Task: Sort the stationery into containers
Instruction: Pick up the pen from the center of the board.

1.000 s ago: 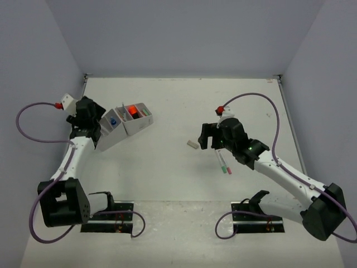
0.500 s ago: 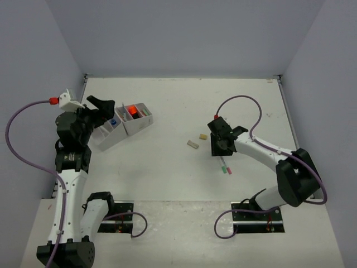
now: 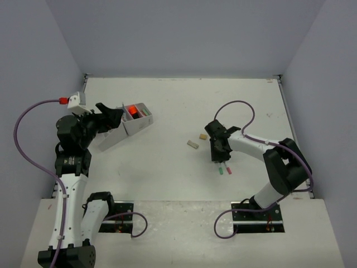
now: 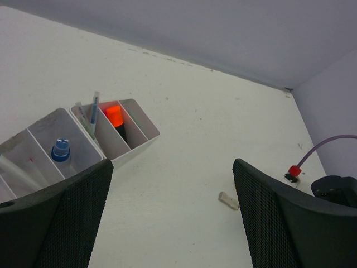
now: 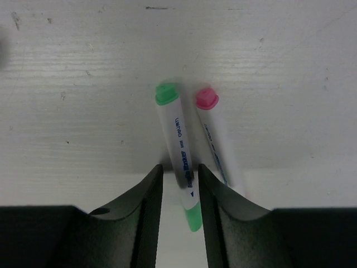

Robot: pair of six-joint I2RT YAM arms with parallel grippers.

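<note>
The green-capped marker (image 5: 177, 139) lies flat on the table (image 3: 167, 173), well to the right of the trays. My right gripper (image 5: 180, 187) is down over it, one finger (image 5: 146, 215) on each side of the barrel. The jaws are drawn in close around it, but I cannot tell whether the pads are pressing yet. The pink-capped marker (image 5: 215, 139) lies just beside it on the right, almost parallel, under the edge of the right-hand finger.

I judge this to be the pick. To do it well I want the squeeze to finish before I lift, then a straight rise so the pink one is not dragged along. The grip sits towards the tail end rather than mid-barrel, so I expect the capped end to droop and would carry it slowly.

Two small beige pieces (image 3: 192, 144) (image 3: 204, 135) lie loose on the table, near the gripper on the tray side.

The two white trays stand at the left. In the farther tray (image 4: 146, 138) one compartment holds an orange-topped marker (image 4: 114, 116), the one beside it holds thin pens (image 4: 93, 111), and the end one holds something green. The nearer tray (image 4: 42, 124) holds a blue-capped item (image 4: 60, 151), and its next compartment has something pale I cannot identify.

My left gripper (image 4: 173, 167) hangs above the trays, jaws spread wide and holding nothing.
</note>
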